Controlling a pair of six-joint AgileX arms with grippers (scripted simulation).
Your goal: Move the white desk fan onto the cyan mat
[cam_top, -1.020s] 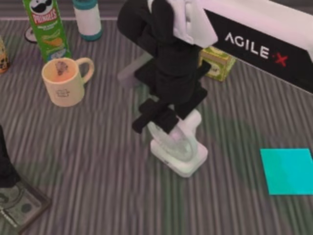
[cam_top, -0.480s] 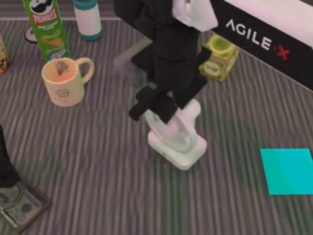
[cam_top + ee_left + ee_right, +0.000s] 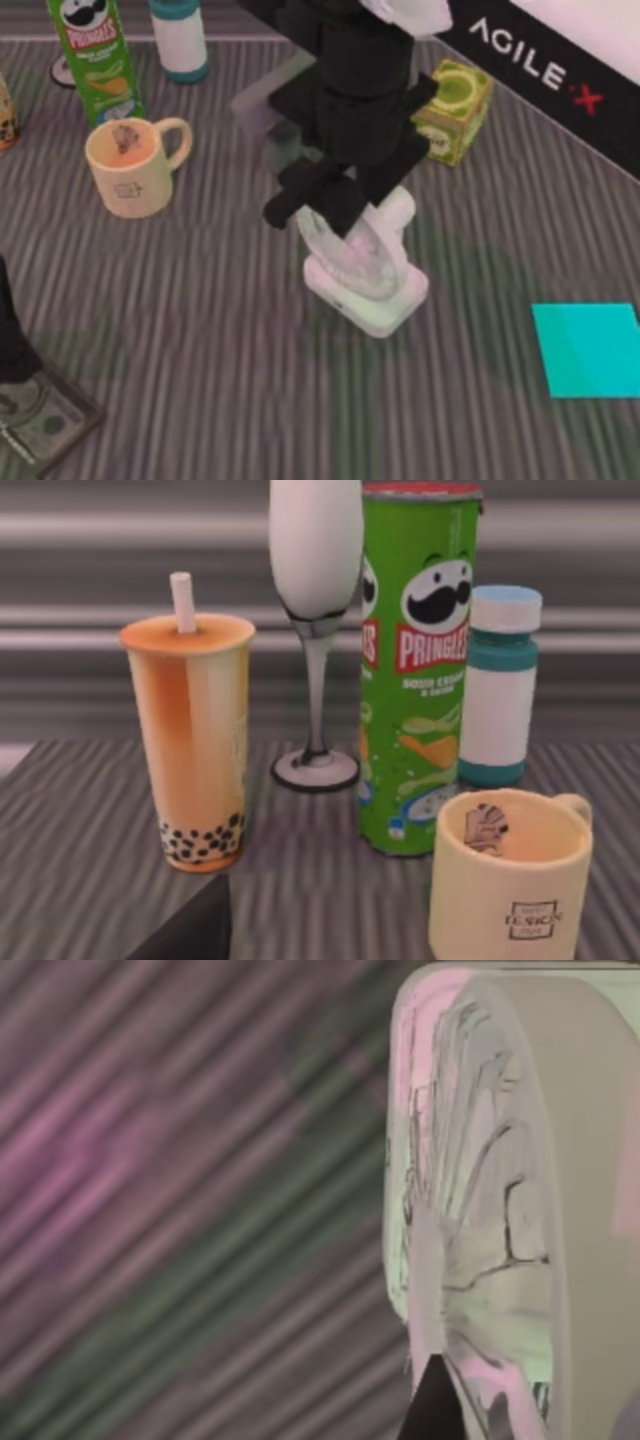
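The white desk fan [image 3: 368, 298] hangs just above the table's middle, its round translucent grille [image 3: 350, 255] edge-on to the top view. My right gripper [image 3: 335, 205] comes down from above and is shut on the top of the grille. The right wrist view is filled by the fan [image 3: 480, 1210], with one dark fingertip [image 3: 430, 1410] against the grille. The cyan mat [image 3: 588, 350] lies flat at the right edge, well apart from the fan. My left arm [image 3: 10, 330] is parked at the left edge.
A cream mug [image 3: 130, 165] stands left of the fan, a green Pringles can [image 3: 95, 55] and a teal-capped bottle [image 3: 180, 40] behind it. A green box [image 3: 455, 110] sits just behind the fan. A bubble-tea cup [image 3: 195, 740] and wine glass [image 3: 315, 630] stand far left. A dark frame [image 3: 40, 420] lies front left.
My right gripper has risen with the grille in its grasp, and the fan has lifted slightly off the table with it. The left arm has not moved.
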